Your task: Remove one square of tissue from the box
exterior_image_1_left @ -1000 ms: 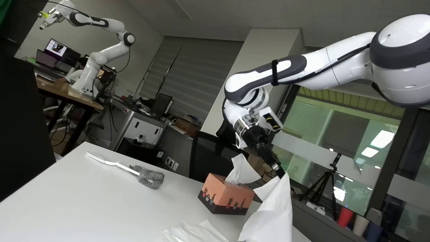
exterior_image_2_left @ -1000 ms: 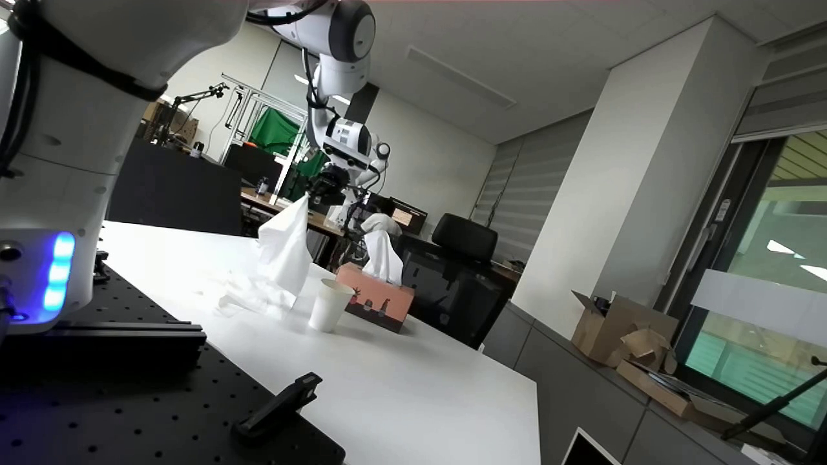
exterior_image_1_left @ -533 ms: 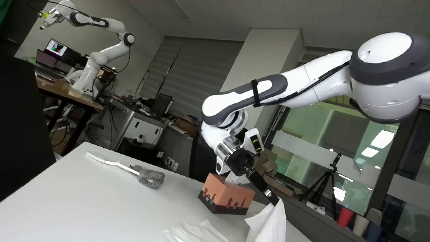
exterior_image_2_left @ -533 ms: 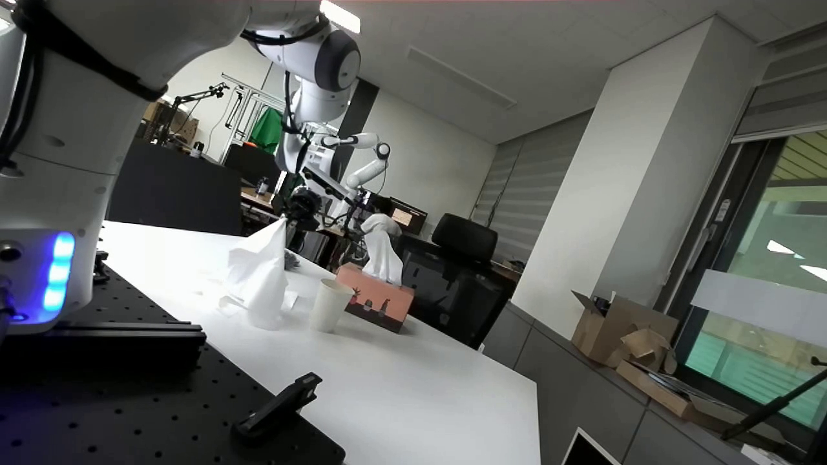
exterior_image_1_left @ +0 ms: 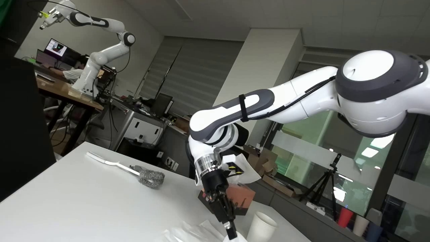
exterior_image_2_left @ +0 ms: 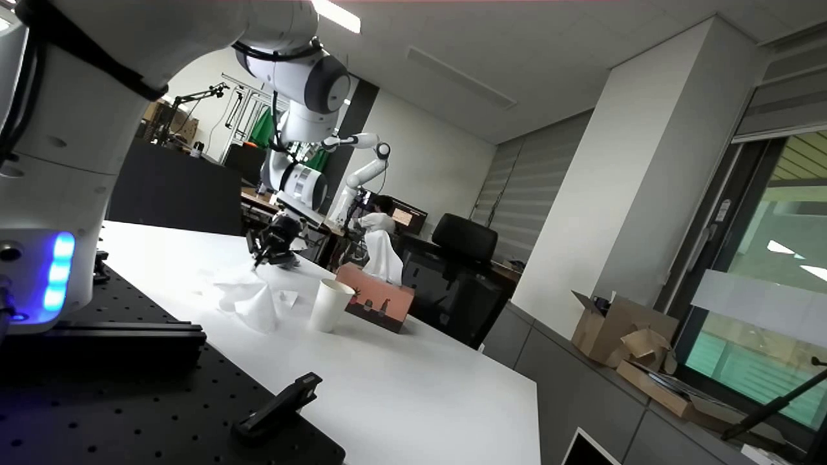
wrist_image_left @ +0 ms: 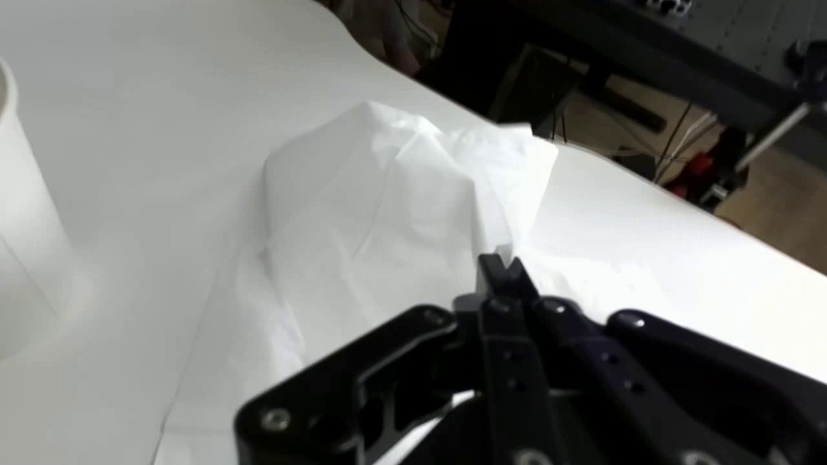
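The orange and black tissue box (exterior_image_1_left: 243,198) stands on the white table, partly hidden behind the arm in an exterior view; it shows fully in an exterior view (exterior_image_2_left: 375,300). A white tissue (exterior_image_2_left: 383,258) sticks up from its top. My gripper (exterior_image_1_left: 231,233) is low over the table in front of the box. In the wrist view my gripper (wrist_image_left: 504,263) has its fingertips together on the pulled-out tissue (wrist_image_left: 394,219), which lies crumpled on the table. That tissue also shows in an exterior view (exterior_image_2_left: 258,311). Another crumpled tissue (exterior_image_1_left: 193,232) lies beside it.
A white paper cup (exterior_image_2_left: 331,307) stands between the held tissue and the box; it also shows in the wrist view (wrist_image_left: 29,245). A brush with a grey head (exterior_image_1_left: 151,178) lies farther along the table. A black perforated board (exterior_image_2_left: 161,407) borders the table.
My gripper has come down and away from the box, lowering the held tissue from hanging in the air to the table. The cup has come into sight behind it.
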`<act>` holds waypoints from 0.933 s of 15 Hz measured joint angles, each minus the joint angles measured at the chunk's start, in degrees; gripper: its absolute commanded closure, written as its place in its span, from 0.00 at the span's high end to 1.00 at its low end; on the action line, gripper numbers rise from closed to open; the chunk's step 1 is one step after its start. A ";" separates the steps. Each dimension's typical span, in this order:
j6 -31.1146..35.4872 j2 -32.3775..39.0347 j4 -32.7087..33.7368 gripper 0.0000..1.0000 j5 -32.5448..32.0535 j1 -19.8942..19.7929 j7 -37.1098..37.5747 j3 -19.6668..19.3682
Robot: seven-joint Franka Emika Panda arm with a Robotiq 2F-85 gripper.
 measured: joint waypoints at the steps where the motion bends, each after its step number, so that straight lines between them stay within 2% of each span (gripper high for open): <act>1: 3.08 0.05 -0.09 0.00 0.83 0.01 1.48 -0.03; 4: 10.82 0.04 -0.48 0.00 2.27 -0.03 5.51 -0.17; 5: 13.21 0.02 -0.72 0.21 2.37 -0.05 6.74 -0.21; 9: 20.86 -0.82 -2.08 0.47 2.50 -0.13 10.88 -0.37; 14: 26.85 -5.30 -4.55 0.81 2.50 0.20 14.77 -1.09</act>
